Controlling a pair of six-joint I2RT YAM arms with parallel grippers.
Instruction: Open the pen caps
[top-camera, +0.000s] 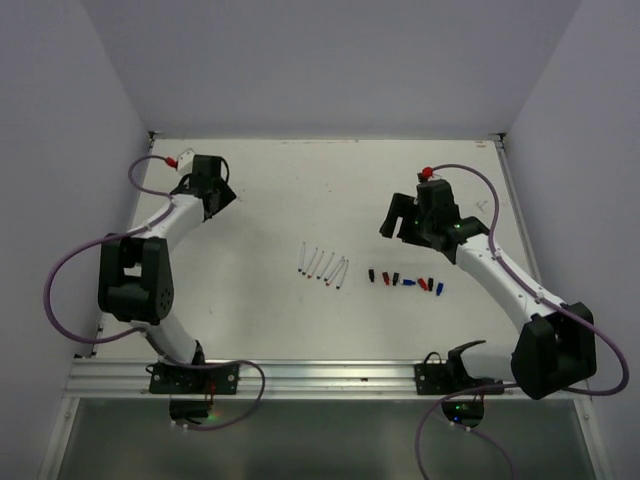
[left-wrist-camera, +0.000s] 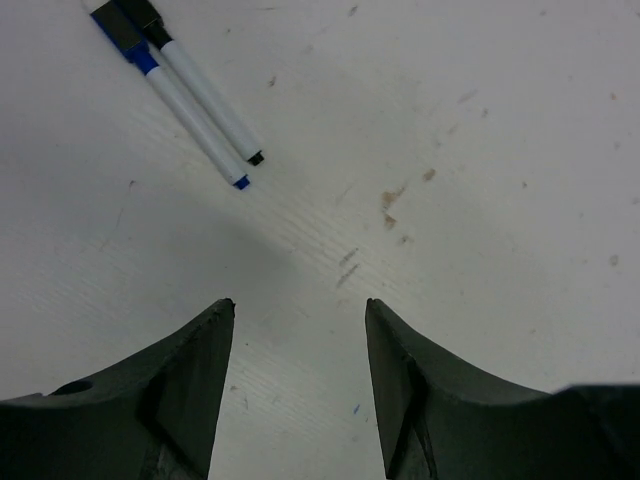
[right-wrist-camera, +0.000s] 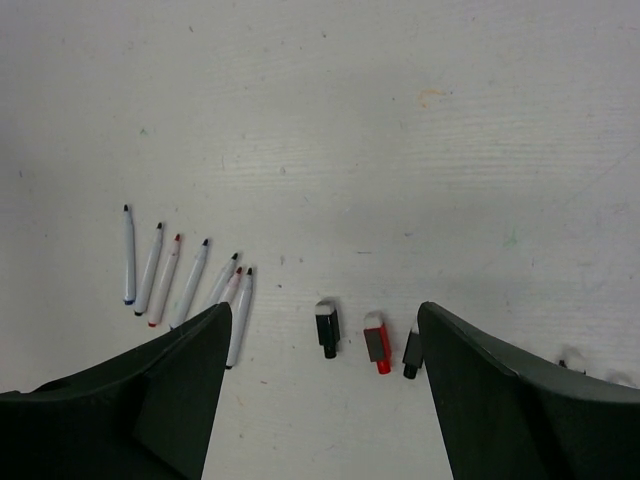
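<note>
Evidently, both pairs of jaws were held open and empty above the worktop, those of the left arm at far left and those of the right arm at far right. The pens were laid uncapped in a fanned row at mid-worktop. The pen caps, seemingly seven, were strewn just to their right.

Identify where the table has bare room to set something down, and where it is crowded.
Bare: the wide patch between the left end effector and the pens; the far strip behind both rows. Crowded: the middle, where pens and pen caps lie in close rows.
</note>
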